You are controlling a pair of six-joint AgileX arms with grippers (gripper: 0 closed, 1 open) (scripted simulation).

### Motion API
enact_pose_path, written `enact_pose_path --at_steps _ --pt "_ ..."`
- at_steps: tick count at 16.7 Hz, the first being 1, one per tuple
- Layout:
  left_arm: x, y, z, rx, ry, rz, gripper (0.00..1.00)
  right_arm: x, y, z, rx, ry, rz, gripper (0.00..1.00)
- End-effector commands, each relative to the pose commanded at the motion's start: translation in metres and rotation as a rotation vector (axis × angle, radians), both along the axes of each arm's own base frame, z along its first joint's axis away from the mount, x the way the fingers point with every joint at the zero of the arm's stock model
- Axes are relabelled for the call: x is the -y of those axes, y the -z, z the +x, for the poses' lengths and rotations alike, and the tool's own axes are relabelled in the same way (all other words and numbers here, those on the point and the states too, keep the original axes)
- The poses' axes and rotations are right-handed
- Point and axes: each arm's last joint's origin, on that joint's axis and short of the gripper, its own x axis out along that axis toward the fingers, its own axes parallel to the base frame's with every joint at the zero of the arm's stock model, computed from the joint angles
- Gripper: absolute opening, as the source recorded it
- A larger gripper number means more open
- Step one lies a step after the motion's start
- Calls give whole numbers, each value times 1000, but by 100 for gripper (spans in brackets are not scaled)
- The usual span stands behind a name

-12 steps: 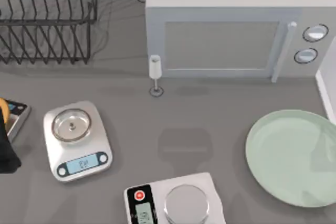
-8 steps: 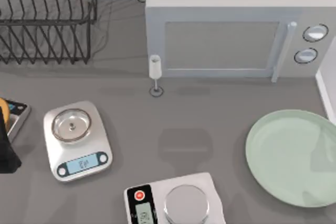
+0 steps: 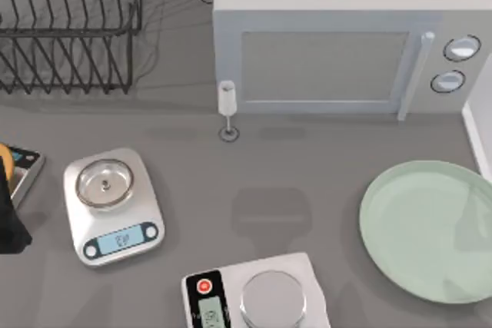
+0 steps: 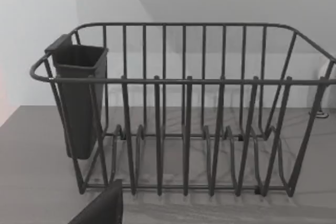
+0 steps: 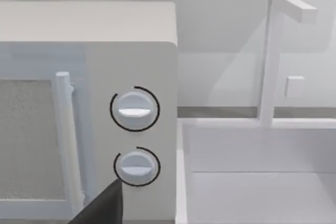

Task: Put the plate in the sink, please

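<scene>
The pale mint-green plate (image 3: 427, 228) lies flat on the grey counter at the right, in front of the microwave. The sink's thin white rim (image 3: 477, 140) runs along the right edge just beyond the plate. In the right wrist view the sink (image 5: 252, 145) is a white basin next to the microwave. A dark part of my right gripper (image 5: 102, 205) juts in there, well away from the basin. My left arm (image 3: 9, 220) sits at the table's left edge, far from the plate, and a dark part of my left gripper (image 4: 102, 211) faces the dish rack.
A white-grey microwave (image 3: 338, 44) stands at the back. A black wire dish rack (image 3: 69, 28) with a cutlery holder (image 4: 79, 98) is at the back left. Two kitchen scales (image 3: 111, 205) (image 3: 257, 297) and a small wine glass (image 3: 227, 109) occupy the middle. A white faucet (image 5: 273, 51) rises behind the sink.
</scene>
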Motion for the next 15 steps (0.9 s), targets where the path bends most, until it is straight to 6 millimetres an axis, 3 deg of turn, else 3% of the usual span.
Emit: enact_pose_path --at_steps 12,15 --pt "0 0 0 0 0 0 100 0 0 0 0 0 0 100" --pt "0 0 0 0 0 0 100 -3 -11 1 -51 -25 25 100"
